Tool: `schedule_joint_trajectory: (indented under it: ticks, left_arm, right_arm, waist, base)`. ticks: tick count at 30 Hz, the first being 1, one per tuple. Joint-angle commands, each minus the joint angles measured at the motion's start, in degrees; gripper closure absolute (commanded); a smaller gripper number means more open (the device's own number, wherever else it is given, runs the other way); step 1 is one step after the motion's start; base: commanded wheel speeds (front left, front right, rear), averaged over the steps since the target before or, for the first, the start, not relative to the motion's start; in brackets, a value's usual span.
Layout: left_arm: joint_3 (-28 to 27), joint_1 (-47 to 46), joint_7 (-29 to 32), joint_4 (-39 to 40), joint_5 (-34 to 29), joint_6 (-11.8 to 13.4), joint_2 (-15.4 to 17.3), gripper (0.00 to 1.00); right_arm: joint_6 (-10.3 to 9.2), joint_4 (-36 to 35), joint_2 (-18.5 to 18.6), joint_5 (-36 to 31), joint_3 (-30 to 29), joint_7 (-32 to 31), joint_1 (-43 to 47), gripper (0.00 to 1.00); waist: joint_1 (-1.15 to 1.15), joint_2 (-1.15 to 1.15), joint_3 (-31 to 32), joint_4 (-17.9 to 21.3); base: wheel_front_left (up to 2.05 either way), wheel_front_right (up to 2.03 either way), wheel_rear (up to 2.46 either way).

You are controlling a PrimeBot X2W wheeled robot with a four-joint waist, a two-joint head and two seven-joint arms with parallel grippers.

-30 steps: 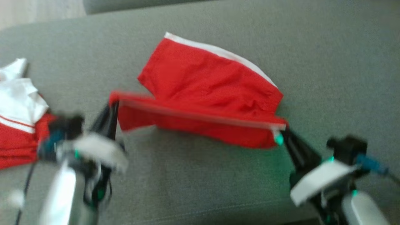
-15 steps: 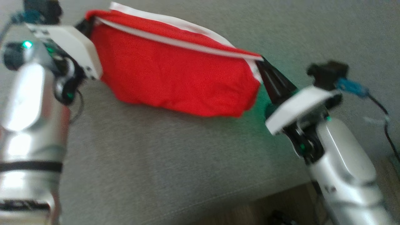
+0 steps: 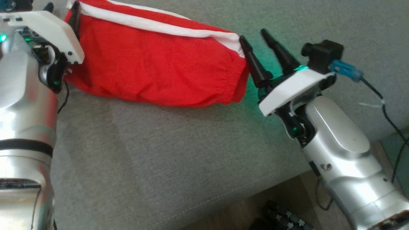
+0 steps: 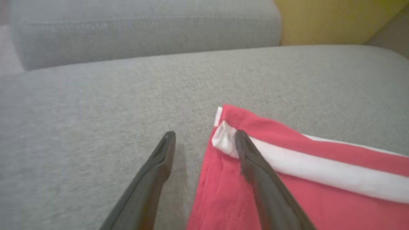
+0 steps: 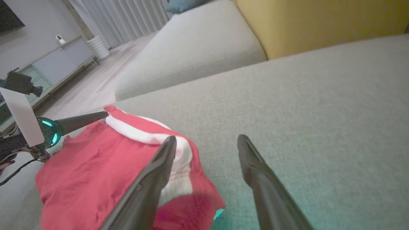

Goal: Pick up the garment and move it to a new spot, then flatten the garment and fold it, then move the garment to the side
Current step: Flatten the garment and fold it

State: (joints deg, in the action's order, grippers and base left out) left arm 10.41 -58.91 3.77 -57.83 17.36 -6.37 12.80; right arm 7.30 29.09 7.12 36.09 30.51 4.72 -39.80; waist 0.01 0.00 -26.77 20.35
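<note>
The garment (image 3: 153,70) lies between left tool (image 4: 204,134) and right tool (image 3: 252,34) (both spread wide, holding nothing).

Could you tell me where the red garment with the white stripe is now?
Head view, upper left: the red garment lies on the grey sofa cushion between left gripper and right gripper.

Head view: the garment (image 3: 153,70) runs past the top edge at eleven o'clock, and a wrist plate (image 3: 48,28) hides most of the left gripper (image 4: 204,134). Dark lumps (image 3: 281,218) on the floor (image 3: 233,212) at five o'clock are too blurred to identify. Left wrist view: the garment leaves the frame at four o'clock. Right wrist view: a finger (image 5: 150,185) covers part of its white band; a white speck (image 5: 59,39) at ten o'clock is too small to tell.
</note>
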Motion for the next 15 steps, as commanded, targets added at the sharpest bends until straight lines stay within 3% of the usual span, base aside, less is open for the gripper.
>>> schedule_joint_trajectory:
  ticks: [1, 8, 11, 15]
  left_arm:
    - [-1.05, -0.9, -2.02, 1.32, -0.11, 0.58, 1.96, 0.0]
    - [-0.58, 5.32, -17.26, 4.51, -1.67, 5.15, -0.76, 0.0]
    - [-0.94, 9.71, -18.61, 10.46, -2.33, 7.58, -2.09, 0.0]
    - [-1.62, 18.24, -18.74, 24.32, -4.66, 11.15, -3.16, 0.0]
  right_arm:
    - [0.19, -1.42, 0.44, -1.06, 0.44, 1.94, -0.52, 0.0]
    - [0.19, -4.16, 3.16, -12.25, -5.86, 9.72, 4.4, 0.0]
    - [0.19, -8.41, 2.96, -17.14, -10.99, 10.09, 8.56, 0.0]
    - [0.19, -13.86, 1.9, -21.71, -15.87, 9.9, 14.66, 0.0]
  waist:
    - [-0.01, 0.0, 0.71, -0.88]
    - [-0.01, 0.0, 3.61, -5.24]
    - [-0.01, 0.0, 4.87, -7.64]
    - [-0.01, 0.0, 6.55, -10.43]
  base:
    - [0.0, 0.0, 0.0]
    - [0.0, 0.0, 0.0]
    - [0.0, 0.0, 0.0]
    - [0.0, 0.0, 0.0]
